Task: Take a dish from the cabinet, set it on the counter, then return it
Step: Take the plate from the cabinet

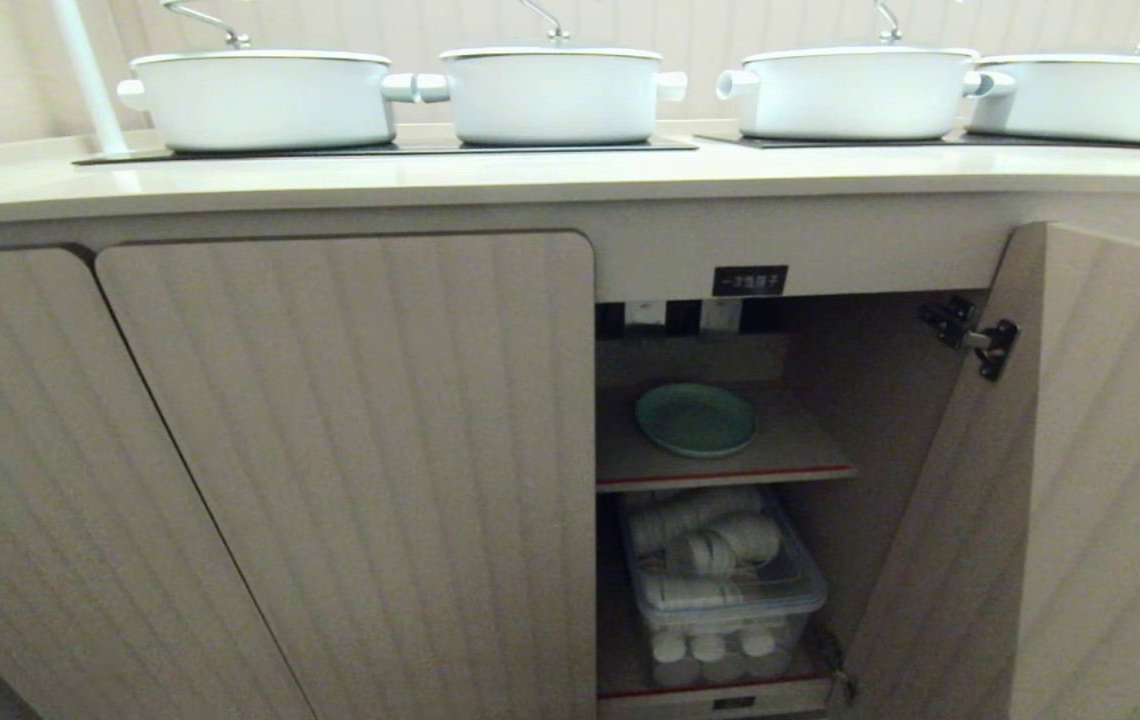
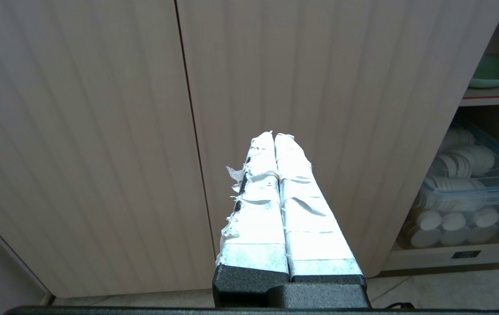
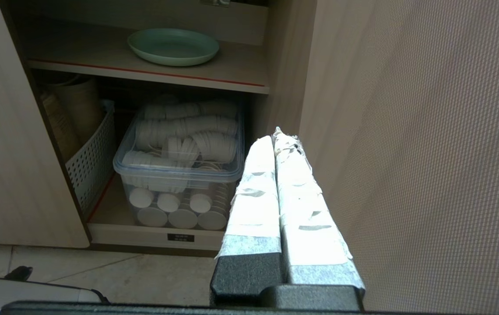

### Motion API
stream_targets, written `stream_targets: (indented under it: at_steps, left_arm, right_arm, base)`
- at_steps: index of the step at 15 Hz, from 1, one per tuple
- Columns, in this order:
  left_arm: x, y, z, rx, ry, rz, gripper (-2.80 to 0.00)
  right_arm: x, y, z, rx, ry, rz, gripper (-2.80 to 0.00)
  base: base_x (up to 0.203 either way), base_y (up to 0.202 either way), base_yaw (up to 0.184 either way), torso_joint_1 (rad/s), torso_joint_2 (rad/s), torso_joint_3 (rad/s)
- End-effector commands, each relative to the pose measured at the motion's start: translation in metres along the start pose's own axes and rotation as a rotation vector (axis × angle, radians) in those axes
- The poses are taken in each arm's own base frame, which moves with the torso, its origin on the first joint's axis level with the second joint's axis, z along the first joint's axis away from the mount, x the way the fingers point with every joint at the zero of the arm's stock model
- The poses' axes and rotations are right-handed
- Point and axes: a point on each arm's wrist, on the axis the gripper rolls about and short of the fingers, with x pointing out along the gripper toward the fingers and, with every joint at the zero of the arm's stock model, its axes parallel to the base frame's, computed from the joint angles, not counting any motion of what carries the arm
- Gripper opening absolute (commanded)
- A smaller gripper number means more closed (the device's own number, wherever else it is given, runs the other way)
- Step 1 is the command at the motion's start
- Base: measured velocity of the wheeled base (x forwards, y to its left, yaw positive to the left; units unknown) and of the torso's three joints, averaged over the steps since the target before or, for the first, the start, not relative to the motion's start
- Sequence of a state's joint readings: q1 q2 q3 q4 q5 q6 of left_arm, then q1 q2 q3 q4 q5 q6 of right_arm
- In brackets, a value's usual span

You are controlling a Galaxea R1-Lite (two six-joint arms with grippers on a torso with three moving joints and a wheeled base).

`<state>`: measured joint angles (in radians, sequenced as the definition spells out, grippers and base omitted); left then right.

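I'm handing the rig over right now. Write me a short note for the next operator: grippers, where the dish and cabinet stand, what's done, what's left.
Left gripper: shut, empty, parked facing the closed doors beside the cabinet.
Right gripper: shut, empty, low in front of the open cabinet, beside its swung-out door.
Dish: flat on the inner shelf, above the clear bin of white cups.
Counter: carries four white pots on the hob panels; no dish on it.
Done: door is open. Whether the dish has already made its trip cannot be told from this moment.
Left, if not: grasp dish, set on counter, return it.

Pale tiled floor [image 3: 100, 271], ribbed beige back wall [image 1: 690, 30].
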<state>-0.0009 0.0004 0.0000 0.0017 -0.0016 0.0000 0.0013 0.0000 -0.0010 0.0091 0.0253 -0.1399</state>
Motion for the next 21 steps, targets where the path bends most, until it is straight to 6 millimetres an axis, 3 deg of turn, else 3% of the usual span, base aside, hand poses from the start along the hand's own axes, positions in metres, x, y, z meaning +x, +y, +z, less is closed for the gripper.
stream_targets:
  at_steps: [1,21]
  left_arm:
    - [0.0000,0.0000,0.0000,0.000,-0.001,0.000,-2.80]
    - [0.0000,0.0000,0.0000,0.000,-0.001,0.001,-2.80]
  right_arm:
    - [0.0001,0.0000,0.0001,-0.001,0.001,0.001,-2.80]
    - [0.0001,0.0001,0.0000,0.001,0.001,0.007,-2.80]
  base:
    - [0.000,0.000,0.000,0.000,0.00,0.000]
    - [0.000,0.000,0.000,0.000,0.00,0.000]
